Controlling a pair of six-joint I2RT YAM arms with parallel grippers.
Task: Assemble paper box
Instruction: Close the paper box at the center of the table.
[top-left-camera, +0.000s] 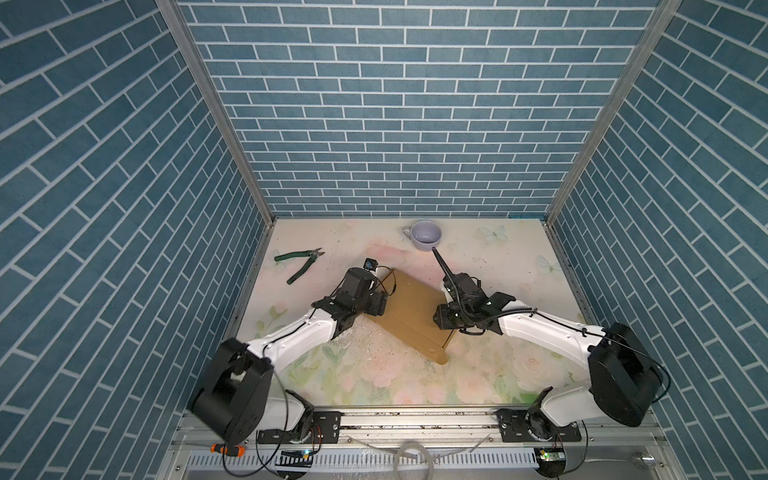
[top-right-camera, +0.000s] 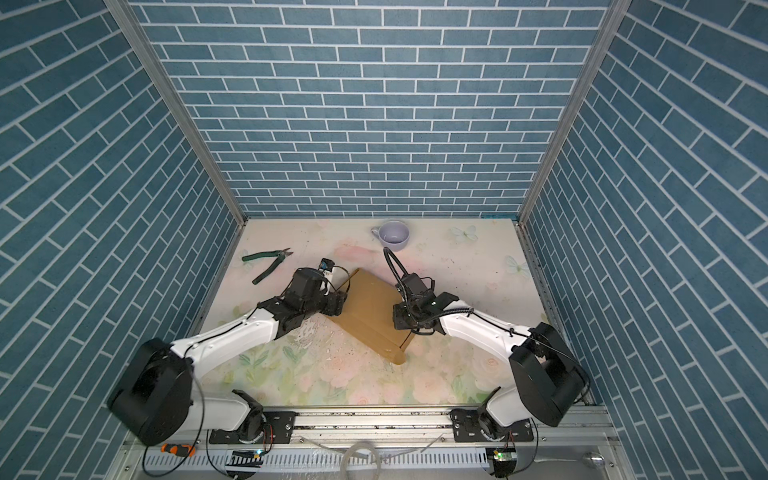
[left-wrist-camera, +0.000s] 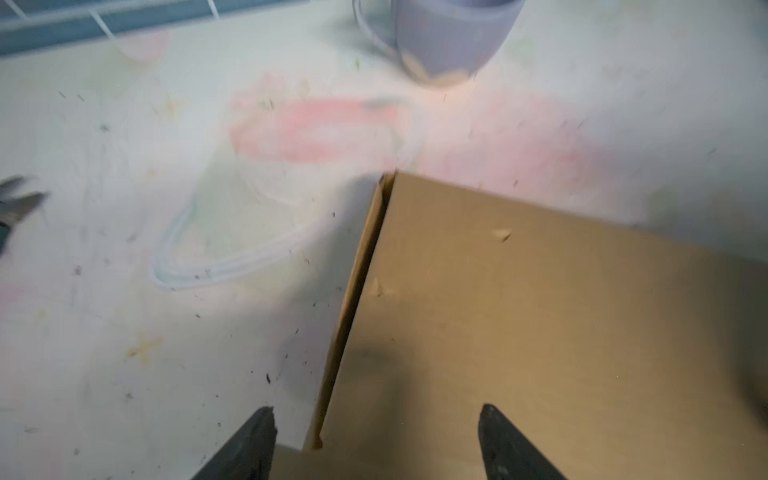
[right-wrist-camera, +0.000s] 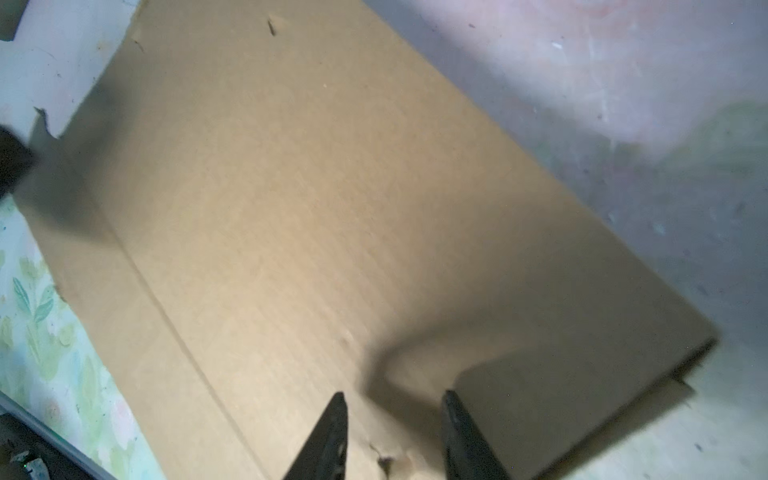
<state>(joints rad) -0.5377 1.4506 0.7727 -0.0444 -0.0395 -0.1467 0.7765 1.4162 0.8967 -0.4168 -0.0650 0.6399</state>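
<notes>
The paper box (top-left-camera: 409, 313) is a brown cardboard piece lying flat and askew in the middle of the table in both top views (top-right-camera: 370, 311). My left gripper (left-wrist-camera: 376, 411) is open at the box's left side. One finger (left-wrist-camera: 257, 436) hangs over the table, the other over the cardboard (left-wrist-camera: 540, 332), with a thin raised side flap (left-wrist-camera: 357, 299) between them. My right gripper (right-wrist-camera: 395, 395) is open just above the box's top face (right-wrist-camera: 332, 208), near its right edge, with nothing between its fingers. In a top view both wrists (top-left-camera: 376, 303) (top-left-camera: 442, 318) hide their fingers.
A lavender cup (top-left-camera: 424, 235) stands at the back of the table, beyond the box. Green-handled pliers (top-left-camera: 300, 264) lie at the back left. An orange-handled screwdriver (top-left-camera: 226, 449) rests on the front rail. Blue brick walls close in three sides.
</notes>
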